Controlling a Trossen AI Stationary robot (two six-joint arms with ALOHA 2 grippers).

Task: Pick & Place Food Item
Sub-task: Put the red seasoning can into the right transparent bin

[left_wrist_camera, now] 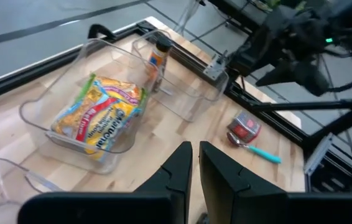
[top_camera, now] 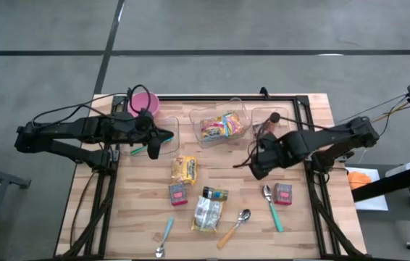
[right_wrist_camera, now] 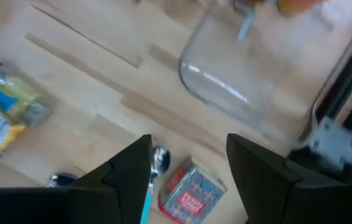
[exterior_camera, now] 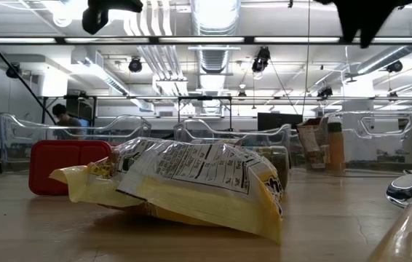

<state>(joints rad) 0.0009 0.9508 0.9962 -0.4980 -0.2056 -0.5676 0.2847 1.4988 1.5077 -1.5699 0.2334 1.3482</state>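
Hovering above the table, near the right-hand clear bin (top_camera: 269, 120), right gripper (top_camera: 260, 164) with fingers parted moderately wide and nothing between them, likely positioning for a pick among the loose items below. Showing between those fingers in the right wrist view: bare wood, a red packet (right_wrist_camera: 189, 191) and a teal-handled spoon (right_wrist_camera: 153, 171) just beside it, suggesting that packet as a candidate, though only a guess. Waiting over the table's left side, left gripper (top_camera: 153, 141), fingers (left_wrist_camera: 177, 163) nearly together and gripping nothing, pointing toward the middle clear bin (left_wrist_camera: 58, 124). Lying already inside that bin, a colourful noodle packet (left_wrist_camera: 101, 114), so probably serving as the drop-off for food. Resting loose on the boards, yellow snack bag (top_camera: 184, 170), another red packet (top_camera: 178, 193), a foil bag (top_camera: 208, 210) and further spoons, spread apart perhaps for easy grasping. Blocking most of the low view, the yellow bag, hiding the rest of the table. Remaining unclear: which item is being targeted. Blurring in the right wrist view, the bin's contents.
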